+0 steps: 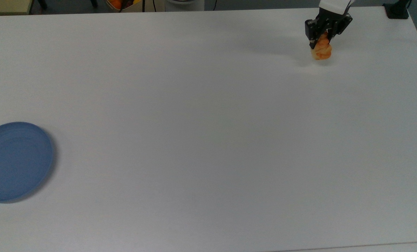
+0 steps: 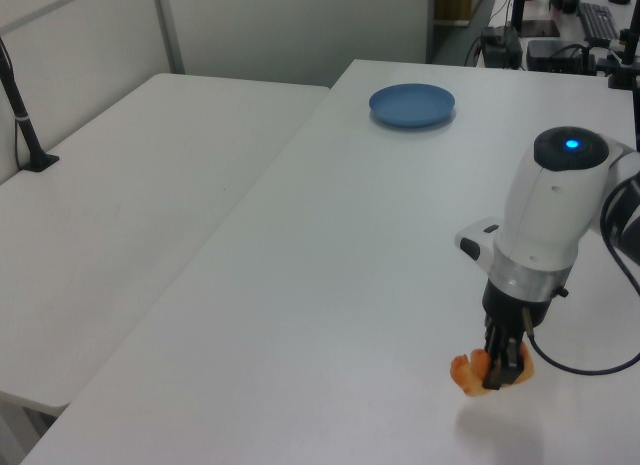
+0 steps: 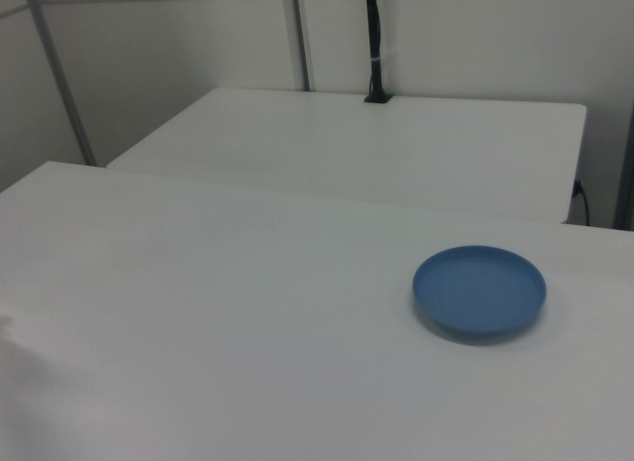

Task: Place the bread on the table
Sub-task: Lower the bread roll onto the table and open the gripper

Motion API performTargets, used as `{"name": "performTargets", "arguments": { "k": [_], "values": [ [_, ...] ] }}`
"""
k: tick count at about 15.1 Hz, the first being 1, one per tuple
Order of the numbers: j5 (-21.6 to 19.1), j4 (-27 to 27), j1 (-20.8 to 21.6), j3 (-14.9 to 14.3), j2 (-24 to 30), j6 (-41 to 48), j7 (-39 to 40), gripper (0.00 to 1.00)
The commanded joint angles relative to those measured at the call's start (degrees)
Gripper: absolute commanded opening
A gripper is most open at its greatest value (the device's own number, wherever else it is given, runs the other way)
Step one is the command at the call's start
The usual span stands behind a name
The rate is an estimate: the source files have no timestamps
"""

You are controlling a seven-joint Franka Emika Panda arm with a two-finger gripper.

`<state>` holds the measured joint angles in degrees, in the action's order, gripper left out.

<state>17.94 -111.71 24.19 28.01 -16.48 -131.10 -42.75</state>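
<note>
The bread (image 1: 321, 51) (image 2: 470, 373), a small golden-orange roll, hangs just above the white table (image 1: 208, 140) (image 2: 350, 285) near the top view's upper right corner. My gripper (image 1: 321, 41) (image 2: 503, 370) points straight down and is shut on the bread. A faint shadow lies on the table right under the bread. In the left view the bread is low at the lower right, very close to the surface; whether it touches I cannot tell.
A round blue plate (image 1: 15, 161) (image 2: 411, 105) (image 3: 479, 289) lies far off at the top view's left edge. A second white table (image 2: 130, 205) (image 3: 376, 144) stands alongside. A black mount (image 1: 397, 10) sits at the table's corner near the gripper.
</note>
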Motion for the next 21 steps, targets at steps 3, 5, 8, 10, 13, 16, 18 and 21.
{"name": "performTargets", "arguments": {
  "k": [3,5,8,10,13,16,18,21],
  "values": [
    [3.0,0.3,0.2,-0.2,-4.0,-2.8,-1.6,0.45],
    [3.0,0.3,-0.1,-0.2,-4.5,-4.3,-1.7,0.49],
    [3.0,0.3,-0.1,-0.2,-4.6,-4.1,-1.6,0.67],
    [2.8,0.3,-0.2,-0.2,-4.6,-3.5,-1.7,0.86],
    [2.3,0.3,-0.2,-0.2,-4.3,-3.1,-2.0,1.0],
    [2.0,0.9,-0.6,-0.2,-3.3,-2.0,-1.9,1.0],
    [0.4,2.5,-2.2,-0.1,-1.6,4.1,-1.9,1.0],
    [-3.3,4.7,-5.3,-0.1,0.9,9.3,-1.2,1.0]
  ]
}}
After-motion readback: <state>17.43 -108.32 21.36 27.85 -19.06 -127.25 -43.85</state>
